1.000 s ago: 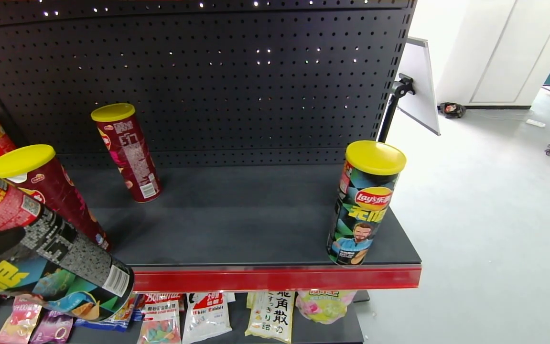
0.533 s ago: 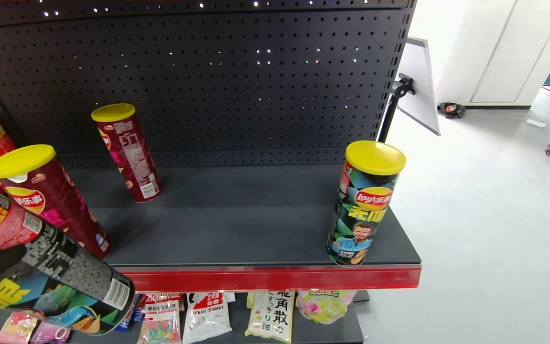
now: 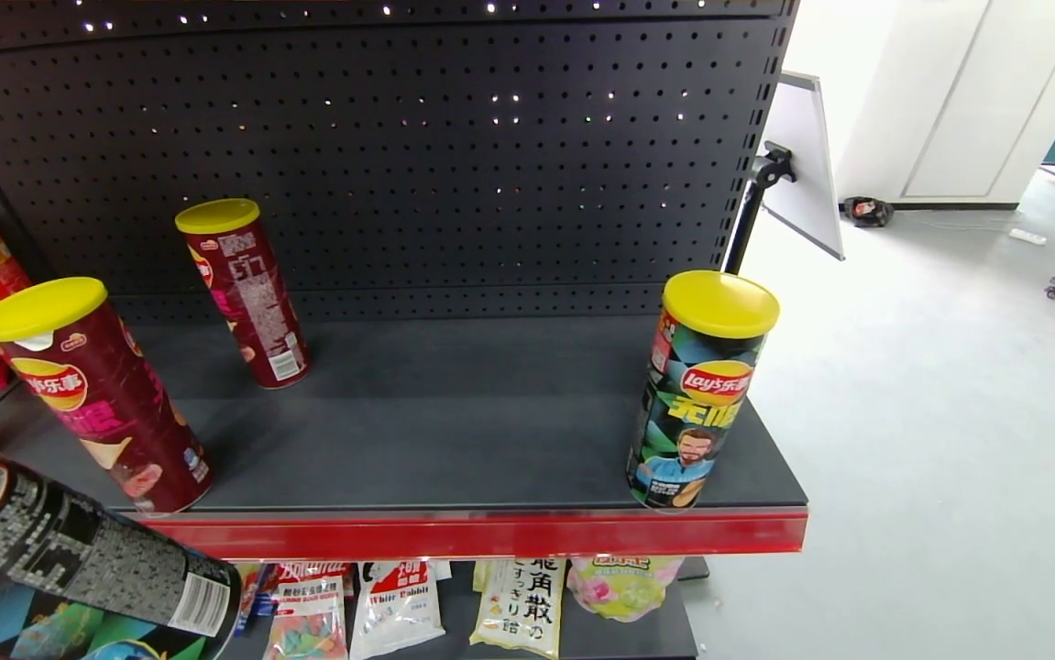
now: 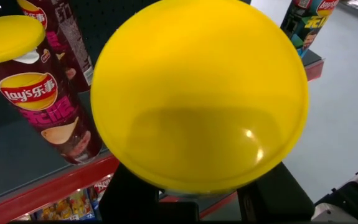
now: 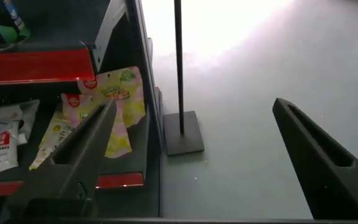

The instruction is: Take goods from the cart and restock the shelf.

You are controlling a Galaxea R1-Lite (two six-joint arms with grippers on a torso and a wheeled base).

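The left jaws clamp a tilted chip can (image 3: 78, 587), its yellow lid toward the wrist camera. It is held off the shelf (image 3: 454, 431), low at the left front corner, near a standing maroon can (image 3: 96, 394). The right jaws gape wide and empty near snack bags (image 5: 113, 106) on the lower shelf.

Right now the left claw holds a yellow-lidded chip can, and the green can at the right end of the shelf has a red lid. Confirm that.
One thing is wrong: the lid of the green can is yellow, not red, as the head view shows. The rest stands: the left claw holds a yellow-lidded chip can, and the green can stands at the shelf's right end.
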